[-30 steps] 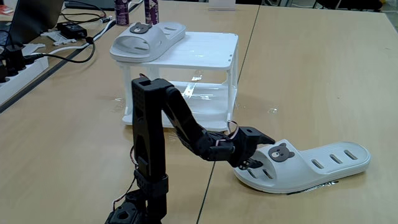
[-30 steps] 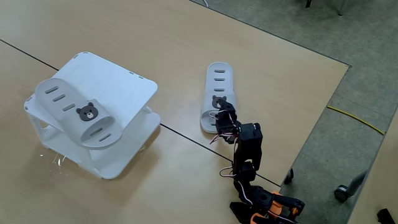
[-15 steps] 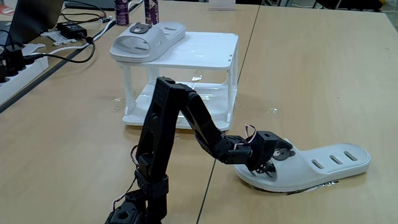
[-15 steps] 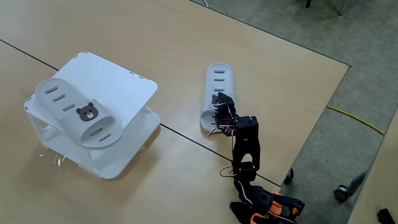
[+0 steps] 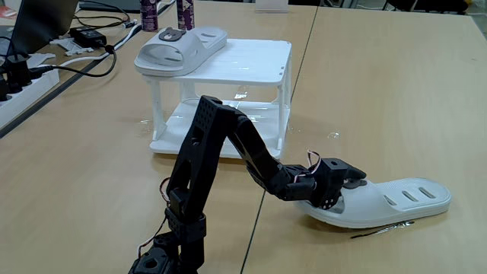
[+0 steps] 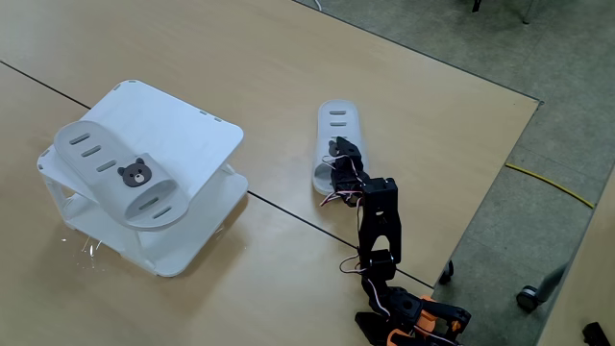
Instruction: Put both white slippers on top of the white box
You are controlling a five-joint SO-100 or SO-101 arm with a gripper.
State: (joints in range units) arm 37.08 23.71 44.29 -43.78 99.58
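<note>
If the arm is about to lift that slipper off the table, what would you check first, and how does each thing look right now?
1. Gripper sits over the strap of the slipper on the table: ok.
2. Jaws firmly closed on it: ok, they are nearly shut on the strap.
3. Slipper starting to lift: cannot tell.
4. Free room on top of the white box: ok, the bare part lies beside the first slipper.
5. First slipper resting steadily on the box: ok.
6. Bare table between slipper and box: ok.
</note>
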